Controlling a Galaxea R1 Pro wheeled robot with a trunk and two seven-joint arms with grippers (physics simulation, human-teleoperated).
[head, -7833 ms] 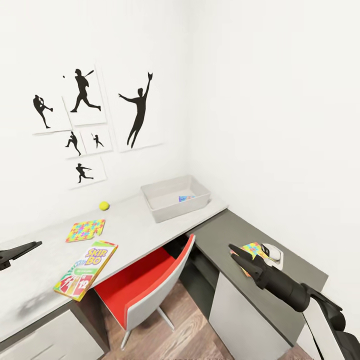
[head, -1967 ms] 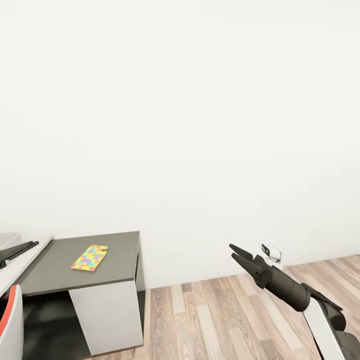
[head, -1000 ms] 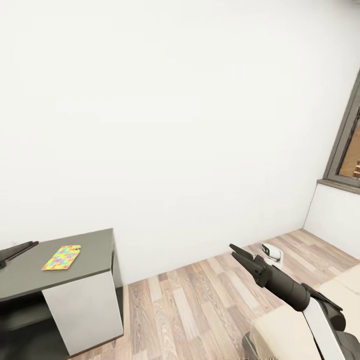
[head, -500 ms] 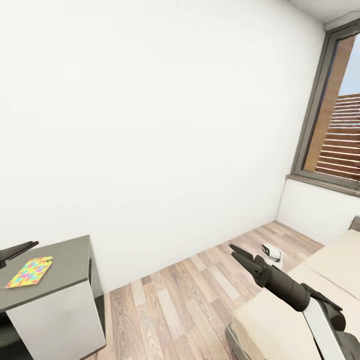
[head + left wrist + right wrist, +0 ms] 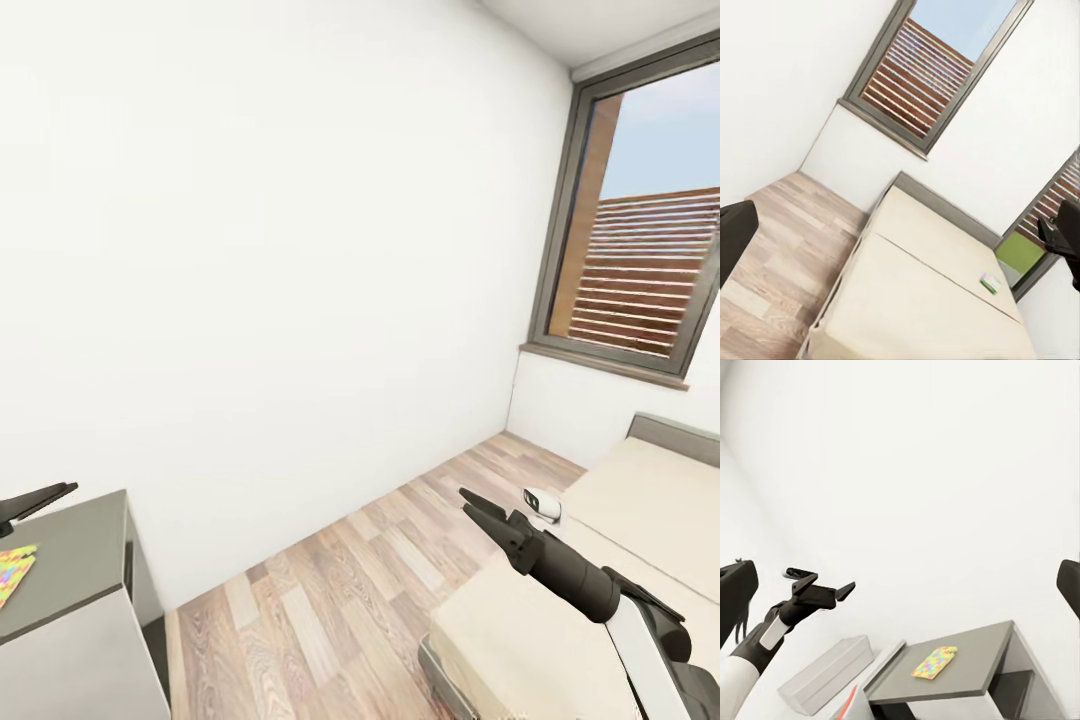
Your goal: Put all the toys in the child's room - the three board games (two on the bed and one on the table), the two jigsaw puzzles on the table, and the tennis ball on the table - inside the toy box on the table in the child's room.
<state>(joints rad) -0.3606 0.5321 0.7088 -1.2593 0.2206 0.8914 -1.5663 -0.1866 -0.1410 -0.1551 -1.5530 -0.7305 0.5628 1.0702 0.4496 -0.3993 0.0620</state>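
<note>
The bed (image 5: 650, 490) with its beige mattress lies low at the right of the head view, under a dark-framed window (image 5: 640, 270). In the left wrist view a small green-and-white board game (image 5: 990, 282) lies flat near the far side of the bed (image 5: 922, 262). One jigsaw puzzle (image 5: 12, 577) lies on the dark-grey cabinet (image 5: 70, 560) at the left edge. The right wrist view shows that jigsaw puzzle (image 5: 934, 662) and the pale grey toy box (image 5: 825, 684) on the table beyond. My left gripper (image 5: 45, 494) and right gripper (image 5: 470, 505) hang open in the air with nothing between their fingers.
Wood-plank floor (image 5: 330, 580) runs between the cabinet and the bed's foot. A plain white wall (image 5: 300, 250) stands ahead. A grey headboard (image 5: 675, 432) backs the bed. A red chair edge (image 5: 852, 701) shows by the table.
The view has swung to the right: table, toy box and most of the cabinet slid off to the left, and the window and bed came in. Both arms keep the same pose.
</note>
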